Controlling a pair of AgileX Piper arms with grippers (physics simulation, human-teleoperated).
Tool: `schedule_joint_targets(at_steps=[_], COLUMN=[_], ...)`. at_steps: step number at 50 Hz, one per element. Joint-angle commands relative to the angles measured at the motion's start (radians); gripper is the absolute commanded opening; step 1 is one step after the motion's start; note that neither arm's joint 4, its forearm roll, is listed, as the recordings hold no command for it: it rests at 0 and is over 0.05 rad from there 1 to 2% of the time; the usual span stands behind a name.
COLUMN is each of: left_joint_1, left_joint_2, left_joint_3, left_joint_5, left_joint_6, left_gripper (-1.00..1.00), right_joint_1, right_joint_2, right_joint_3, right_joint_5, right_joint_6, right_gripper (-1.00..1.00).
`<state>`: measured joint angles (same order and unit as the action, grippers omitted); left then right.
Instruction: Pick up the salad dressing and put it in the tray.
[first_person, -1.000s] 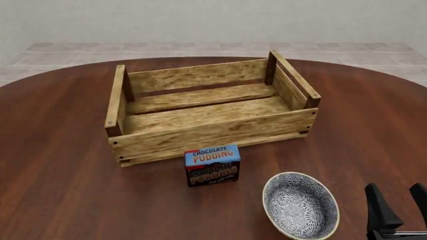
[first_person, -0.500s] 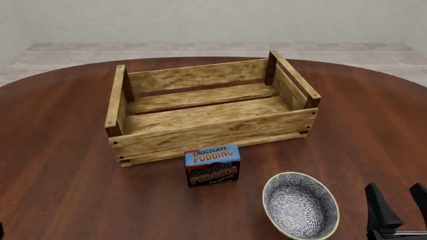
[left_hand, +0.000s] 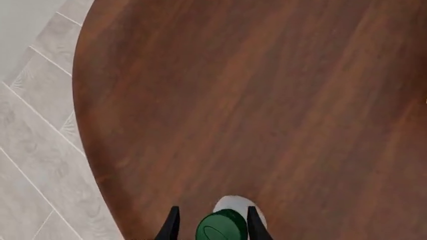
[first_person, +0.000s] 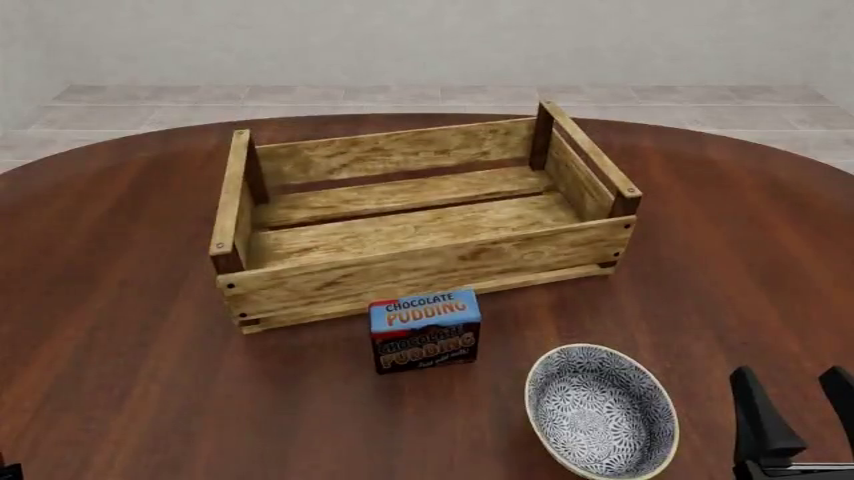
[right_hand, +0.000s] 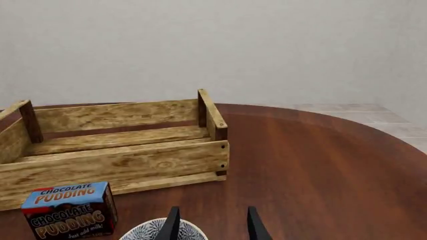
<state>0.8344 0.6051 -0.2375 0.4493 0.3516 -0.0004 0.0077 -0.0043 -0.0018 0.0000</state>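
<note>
The salad dressing (left_hand: 233, 204), a small whitish bottle with a green cap (left_hand: 220, 227), shows only in the left wrist view. It stands near the table's rounded edge, between the fingers of my left gripper (left_hand: 212, 225). The fingers are spread wide on either side of the cap, and a gap shows beside it. The bottle is out of the front view. The tray (first_person: 427, 265), a light-wood slatted crate, sits at the table's middle back and holds nothing; it also shows in the right wrist view (right_hand: 120, 165). My right gripper (first_person: 797, 420) is open and holds nothing at the front right.
A blue-and-brown Chocolate Pudding box (first_person: 424, 330) stands just in front of the tray. A blue-patterned bowl (first_person: 534, 392) sits at the front right, beside my right gripper. A dark sliver of the left arm (first_person: 6, 470) shows at the bottom-left corner. The tiled floor (left_hand: 33, 150) lies beyond the table edge.
A dark sliver of the left arm has come into the front view's bottom-left corner. The right gripper, tray, box and bowl have not moved.
</note>
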Motion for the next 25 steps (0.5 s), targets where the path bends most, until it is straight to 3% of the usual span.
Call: schedule_joint_targets(at_steps=[1, 6, 7, 25], left_joint_1=[0.029, 0.027, 0.034, 0.002], left_joint_2=[0.092, 0.120, 0.124, 0.057], left_joint_3=[0.037, 0.052, 0.047, 0.022], left_joint_5=[-0.087, -0.108, -0.111, -0.033], left_joint_6=[0.002, -0.010, -0.015, -0.038], left_gripper=[1.00, 1.00, -1.00, -1.00], right_joint_1=[0.000, 0.000, 0.000, 0.000], right_joint_2=[0.000, 0.000, 0.000, 0.000], right_joint_3=[0.000, 0.000, 0.000, 0.000], right_joint_5=[0.000, 0.000, 0.000, 0.000], right_joint_6=[0.000, 0.000, 0.000, 0.000], right_gripper=[1.00, 1.00, 1.00, 1.00])
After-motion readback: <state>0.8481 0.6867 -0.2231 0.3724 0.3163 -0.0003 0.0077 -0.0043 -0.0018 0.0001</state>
